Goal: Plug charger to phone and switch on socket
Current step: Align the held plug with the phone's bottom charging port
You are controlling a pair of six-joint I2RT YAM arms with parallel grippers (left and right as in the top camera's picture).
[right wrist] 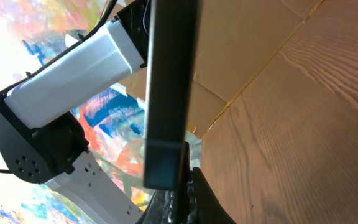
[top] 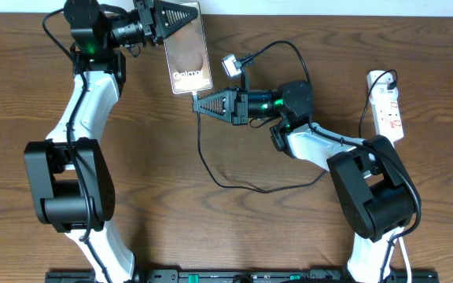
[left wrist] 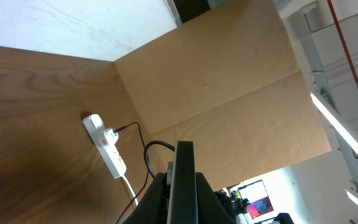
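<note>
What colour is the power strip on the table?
White with small red markings; the power strip shows best in the overhead view.

Wood-grain table [top: 211,236] backed by a brown cardboard panel [left wrist: 229,93].

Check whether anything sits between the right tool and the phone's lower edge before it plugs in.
The charging cable's plug does. The right tool sits just off the lower edge of the phone, which the left tool holds at its top end. The charger trails away toward the table's near edge, its plug in that gap.

Bright, even light; wrist cams soft.
</note>
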